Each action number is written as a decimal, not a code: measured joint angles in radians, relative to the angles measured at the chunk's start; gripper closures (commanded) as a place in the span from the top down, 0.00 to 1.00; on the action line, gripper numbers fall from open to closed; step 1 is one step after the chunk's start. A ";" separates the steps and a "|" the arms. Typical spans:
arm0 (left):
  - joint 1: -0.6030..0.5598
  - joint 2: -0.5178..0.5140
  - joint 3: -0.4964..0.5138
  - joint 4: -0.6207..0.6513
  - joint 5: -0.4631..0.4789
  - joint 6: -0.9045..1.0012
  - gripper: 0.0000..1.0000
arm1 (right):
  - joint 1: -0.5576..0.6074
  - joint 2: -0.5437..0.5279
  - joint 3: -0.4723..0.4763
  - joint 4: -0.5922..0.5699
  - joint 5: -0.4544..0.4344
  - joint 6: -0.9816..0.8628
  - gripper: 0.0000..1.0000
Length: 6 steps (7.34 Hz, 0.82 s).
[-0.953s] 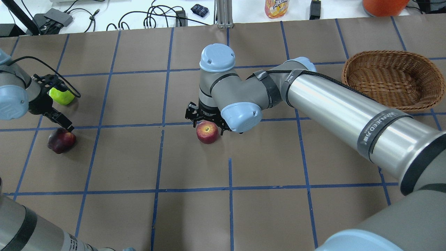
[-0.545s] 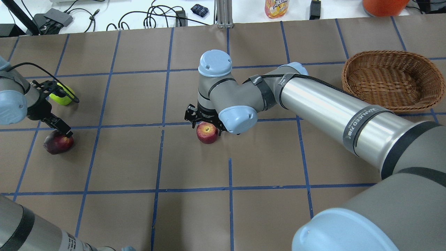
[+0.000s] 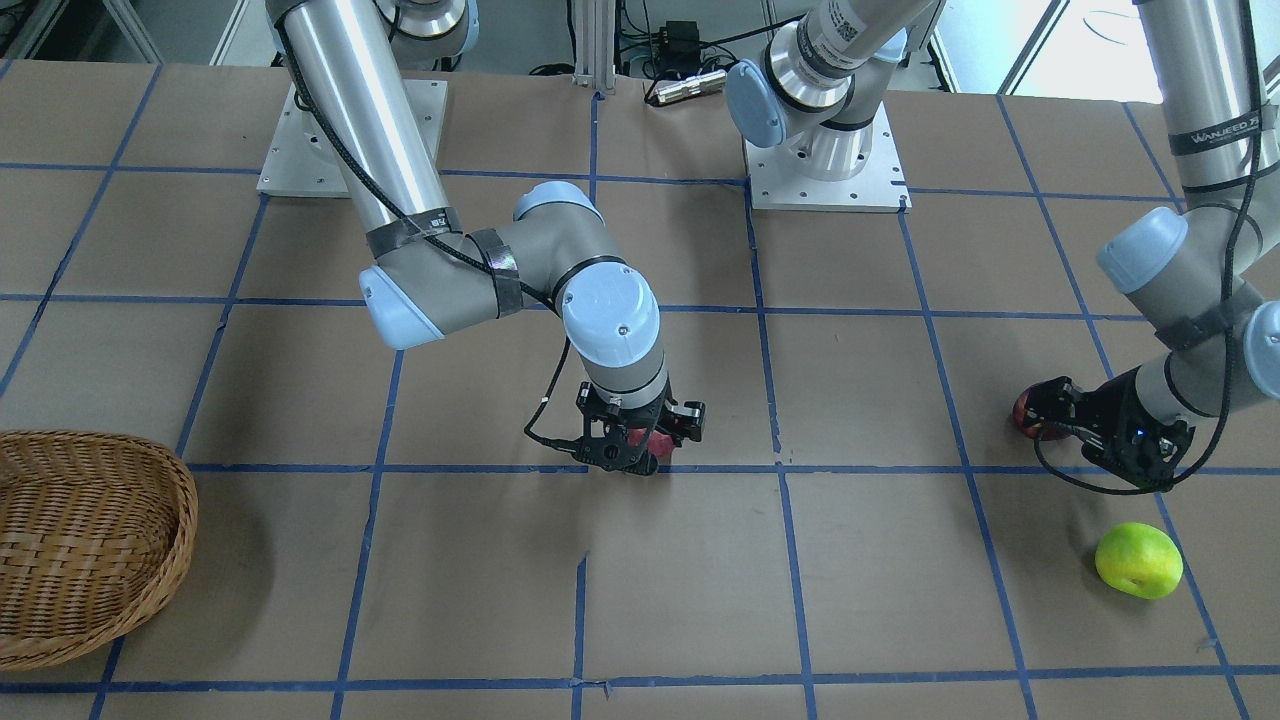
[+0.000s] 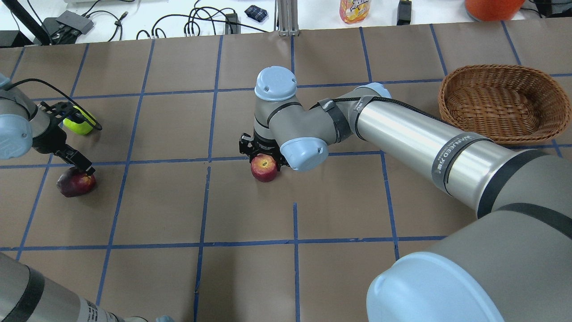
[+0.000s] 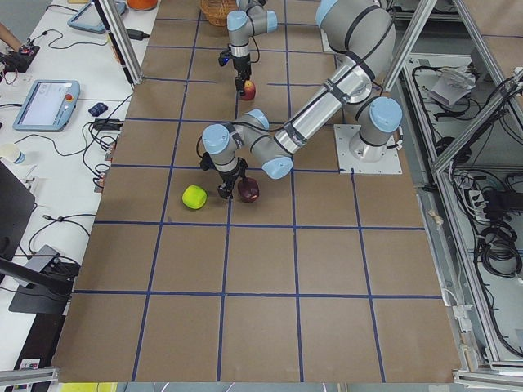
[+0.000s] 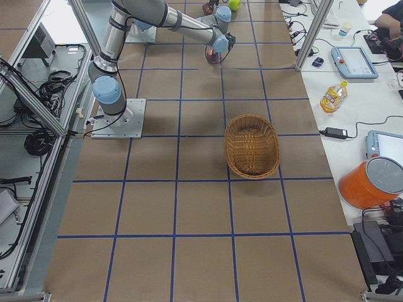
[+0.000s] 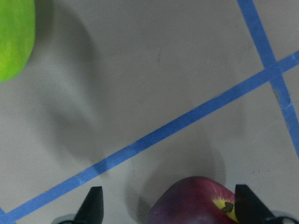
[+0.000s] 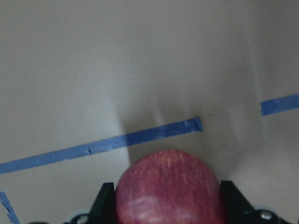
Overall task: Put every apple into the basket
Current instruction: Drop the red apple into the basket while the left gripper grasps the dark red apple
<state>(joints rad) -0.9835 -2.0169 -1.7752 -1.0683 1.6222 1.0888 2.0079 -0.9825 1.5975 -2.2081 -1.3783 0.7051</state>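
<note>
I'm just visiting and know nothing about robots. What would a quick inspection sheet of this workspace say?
Surface: brown table with a blue tape grid.
Job's things: red apple between the fingers of the right gripper; maroon apple under the left gripper; green apple lying free; basket empty.
Clutter: nothing seen.
Grippers: left gripper open, astride the maroon apple; right gripper closing on the red apple.
Cables: black cable loops off the left wrist.
Surroundings: bench with loose wires, drink bottle, orange container.
</note>
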 measured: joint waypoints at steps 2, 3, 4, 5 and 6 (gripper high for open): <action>0.000 0.006 -0.012 -0.030 -0.029 -0.002 1.00 | -0.021 -0.055 -0.003 0.020 -0.002 -0.038 0.00; 0.002 0.012 -0.030 -0.042 -0.044 -0.005 1.00 | -0.047 -0.100 -0.003 0.076 -0.010 -0.080 0.00; 0.005 0.023 -0.052 -0.055 -0.050 -0.009 1.00 | -0.100 -0.157 -0.004 0.161 -0.023 -0.129 0.00; 0.009 0.032 -0.068 -0.055 -0.048 -0.010 1.00 | -0.172 -0.213 -0.004 0.242 -0.027 -0.200 0.00; 0.012 0.038 -0.076 -0.040 -0.038 -0.008 1.00 | -0.260 -0.256 -0.004 0.310 -0.032 -0.295 0.00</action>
<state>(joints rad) -0.9712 -1.9793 -1.8507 -1.1081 1.5844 1.0805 1.7482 -1.2390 1.5930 -1.8980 -1.4105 0.4105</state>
